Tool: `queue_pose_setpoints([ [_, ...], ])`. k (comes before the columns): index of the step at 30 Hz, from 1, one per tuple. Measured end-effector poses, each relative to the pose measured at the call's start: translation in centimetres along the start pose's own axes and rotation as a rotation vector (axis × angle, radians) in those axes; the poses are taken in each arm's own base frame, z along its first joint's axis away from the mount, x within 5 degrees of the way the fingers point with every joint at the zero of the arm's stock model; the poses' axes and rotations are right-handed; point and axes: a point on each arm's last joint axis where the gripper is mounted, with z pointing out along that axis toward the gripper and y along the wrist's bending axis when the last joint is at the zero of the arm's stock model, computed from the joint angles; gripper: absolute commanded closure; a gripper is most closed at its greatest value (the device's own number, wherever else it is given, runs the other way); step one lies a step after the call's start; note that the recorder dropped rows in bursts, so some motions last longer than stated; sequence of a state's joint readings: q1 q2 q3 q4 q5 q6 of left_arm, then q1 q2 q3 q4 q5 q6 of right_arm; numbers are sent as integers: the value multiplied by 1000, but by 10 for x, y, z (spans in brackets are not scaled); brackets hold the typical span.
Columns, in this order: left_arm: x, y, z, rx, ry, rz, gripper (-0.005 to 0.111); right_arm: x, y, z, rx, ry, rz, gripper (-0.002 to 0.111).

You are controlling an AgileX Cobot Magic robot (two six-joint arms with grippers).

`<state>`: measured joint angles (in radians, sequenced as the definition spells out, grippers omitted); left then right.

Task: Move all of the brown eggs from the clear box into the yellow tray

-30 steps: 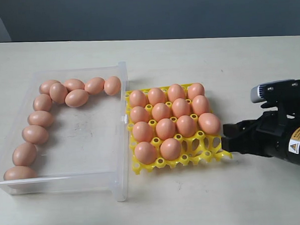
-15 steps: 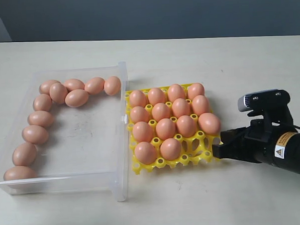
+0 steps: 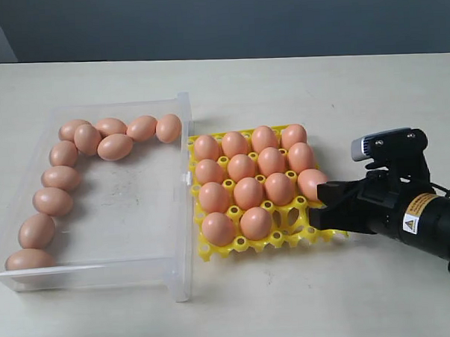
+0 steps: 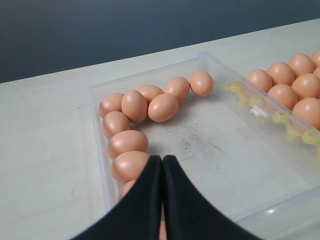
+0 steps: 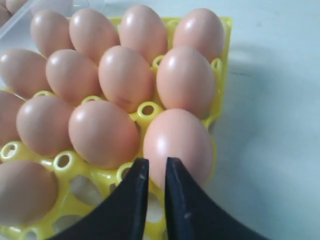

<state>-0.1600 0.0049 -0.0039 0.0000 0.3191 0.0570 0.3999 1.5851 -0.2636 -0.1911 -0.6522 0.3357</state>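
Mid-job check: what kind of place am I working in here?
Most likely a lab test bench rather than a kitchen: a bare pale table, a blank dark wall behind it, and a staged set of clear box, yellow tray and brown eggs.

On pale desk (image 3: pixel 296 83): clear plastic box (image 3: pixel 182 237) at left, brown oval eggs (image 3: pixel 115 146) along its far and left walls; yellow plastic lattice tray (image 3: pixel 287 215) just right of it, holding more.

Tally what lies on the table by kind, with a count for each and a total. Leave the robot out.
Brown eggs: 25 (11 in the box, 14 in the tray)
Clear box: 1
Yellow tray: 1
Total: 27
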Motion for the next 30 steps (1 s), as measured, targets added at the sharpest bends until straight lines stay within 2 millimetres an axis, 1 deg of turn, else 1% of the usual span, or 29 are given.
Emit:
queue_pose_setpoints([
  [8, 0, 0, 0, 0, 0, 0, 106, -1, 2, 0, -16, -16, -28, 95],
  [13, 0, 0, 0, 0, 0, 0, 106, 3, -2, 0, 20, 36, -10, 95],
  [15, 0, 0, 0, 0, 0, 0, 106, 4, -2, 0, 27, 48, -7, 93],
  [17, 0, 0, 0, 0, 0, 0, 106, 5, -3, 0, 28, 52, -7, 87],
  [19, 0, 0, 0, 0, 0, 0, 106, 5, -3, 0, 28, 52, -7, 77],
  [21, 0, 0, 0, 0, 0, 0, 106, 5, -3, 0, 28, 52, -7, 64],
  [22, 0, 0, 0, 0, 0, 0, 106, 3, -2, 1, 28, 54, -10, 60],
  [23, 0, 0, 0, 0, 0, 0, 106, 2, -2, 2, 29, 58, -11, 58],
  [30, 0, 0, 0, 0, 0, 0, 106, -8, -1, 12, 24, 67, -6, 58],
])
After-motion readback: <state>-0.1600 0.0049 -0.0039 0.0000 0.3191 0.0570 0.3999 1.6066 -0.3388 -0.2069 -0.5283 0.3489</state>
